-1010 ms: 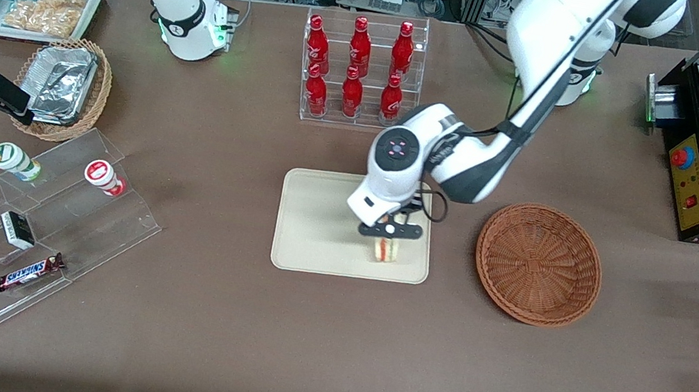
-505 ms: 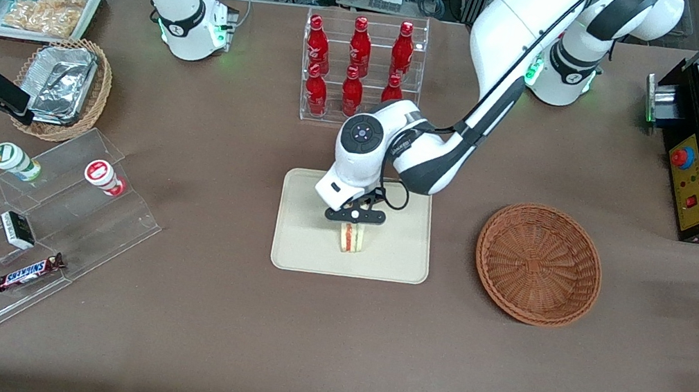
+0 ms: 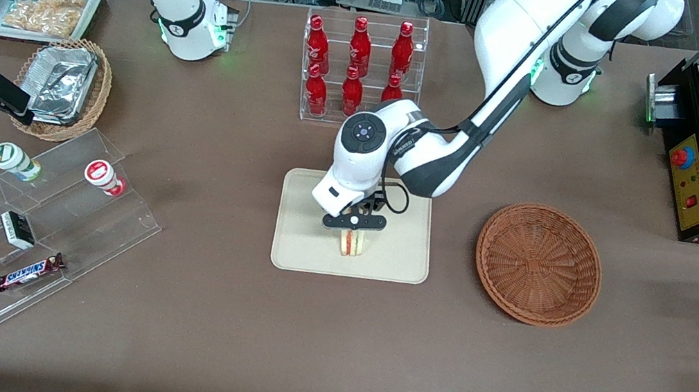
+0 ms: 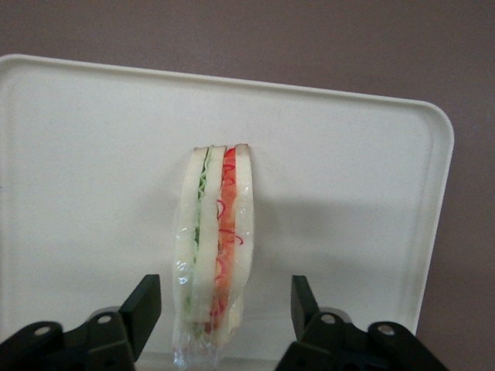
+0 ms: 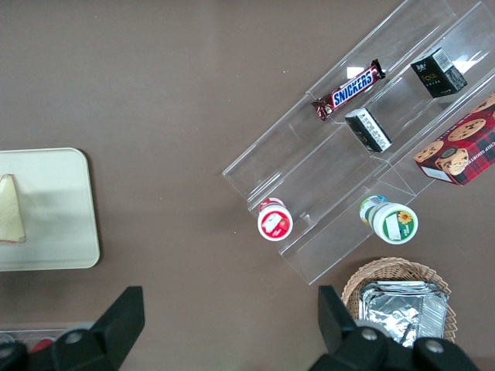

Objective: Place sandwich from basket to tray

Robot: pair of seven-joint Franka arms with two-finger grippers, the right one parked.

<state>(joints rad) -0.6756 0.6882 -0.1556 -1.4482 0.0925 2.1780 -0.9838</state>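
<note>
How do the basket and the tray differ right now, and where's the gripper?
The basket is round, reddish-brown wicker and holds nothing; the tray is flat, rectangular, cream, and carries the sandwich standing on edge. The basket lies toward the working arm's end of the table; the tray sits nearer the middle. The gripper is over the tray, fingers open either side of the sandwich. Both rest on the table.

**Matt plastic, woven wicker, clear film**

The tray (image 4: 93, 139) looked smooth, matt cream plastic. The sandwich (image 4: 214, 247) wore glossy clear film. The basket (image 3: 539, 264) was rough woven wicker. The gripper (image 4: 224, 309), over the tray, had matt black fingers (image 4: 143, 309).
</note>
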